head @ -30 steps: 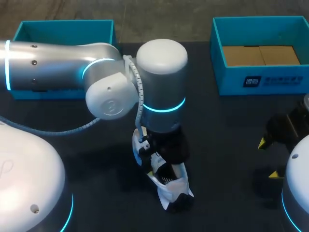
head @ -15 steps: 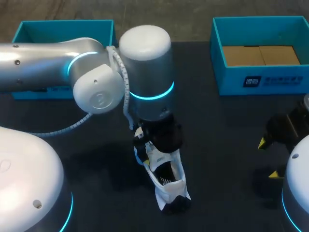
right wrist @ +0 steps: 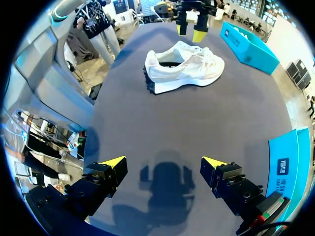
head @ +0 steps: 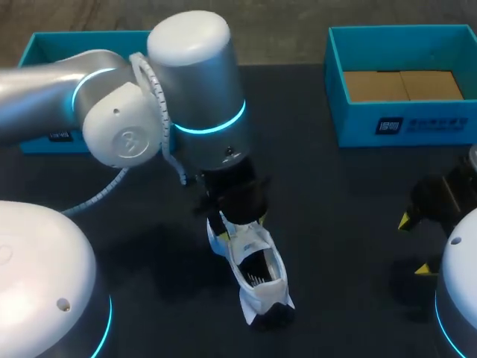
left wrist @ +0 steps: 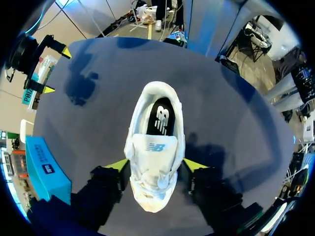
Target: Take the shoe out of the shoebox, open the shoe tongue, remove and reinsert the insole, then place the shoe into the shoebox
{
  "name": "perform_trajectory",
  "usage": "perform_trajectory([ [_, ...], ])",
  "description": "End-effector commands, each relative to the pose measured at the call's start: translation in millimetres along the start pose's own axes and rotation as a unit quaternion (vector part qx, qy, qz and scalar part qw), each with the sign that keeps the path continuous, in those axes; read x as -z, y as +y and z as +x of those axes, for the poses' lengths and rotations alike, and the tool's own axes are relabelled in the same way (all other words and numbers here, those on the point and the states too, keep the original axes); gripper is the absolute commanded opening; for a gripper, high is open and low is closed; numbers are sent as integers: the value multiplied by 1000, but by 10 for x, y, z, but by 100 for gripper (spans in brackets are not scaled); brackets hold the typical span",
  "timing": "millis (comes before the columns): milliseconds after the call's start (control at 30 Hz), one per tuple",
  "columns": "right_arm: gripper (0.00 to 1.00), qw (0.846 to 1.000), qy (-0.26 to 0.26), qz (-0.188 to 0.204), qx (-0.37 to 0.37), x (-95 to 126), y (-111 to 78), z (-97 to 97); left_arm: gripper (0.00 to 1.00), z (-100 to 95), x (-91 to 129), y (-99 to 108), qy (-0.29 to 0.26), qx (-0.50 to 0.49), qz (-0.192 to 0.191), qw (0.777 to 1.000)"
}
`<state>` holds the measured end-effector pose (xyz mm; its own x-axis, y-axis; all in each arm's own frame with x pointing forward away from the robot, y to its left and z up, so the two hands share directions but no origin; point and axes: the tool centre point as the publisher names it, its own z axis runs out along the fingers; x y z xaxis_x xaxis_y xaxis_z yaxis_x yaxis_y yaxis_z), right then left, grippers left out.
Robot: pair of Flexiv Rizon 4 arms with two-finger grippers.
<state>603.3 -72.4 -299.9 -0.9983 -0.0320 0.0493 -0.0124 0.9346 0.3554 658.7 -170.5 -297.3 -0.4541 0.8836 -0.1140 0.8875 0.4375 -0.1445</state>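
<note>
Unreadable print on shoebox [head: 417, 124]; logo on insole [left wrist: 161, 117]

Dark matte table [head: 350, 224]; soft blurred shadows across top; light probably overhead, fairly even.

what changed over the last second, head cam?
The left arm swung back toward the table's far left, and the left gripper rose off the shoe; it is now open above the shoe's front. The shoe shifted slightly and sits on its sole. The right gripper stayed open at the right.
</note>
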Motion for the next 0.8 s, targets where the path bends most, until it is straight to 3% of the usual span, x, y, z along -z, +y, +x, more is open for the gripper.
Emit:
perform_trajectory([
  [33,100,1000,-2,1,0,-6,-1,17,30,19,-74,48,-5,-1,1,1000],
  [567,100,1000,-2,1,0,-6,-1,17,30,-80,-506,-106,20,-22,22,999],
  [800,100,1000,-2,1,0,-6,-1,17,31,-102,-361,-129,9,-24,18,999],
])
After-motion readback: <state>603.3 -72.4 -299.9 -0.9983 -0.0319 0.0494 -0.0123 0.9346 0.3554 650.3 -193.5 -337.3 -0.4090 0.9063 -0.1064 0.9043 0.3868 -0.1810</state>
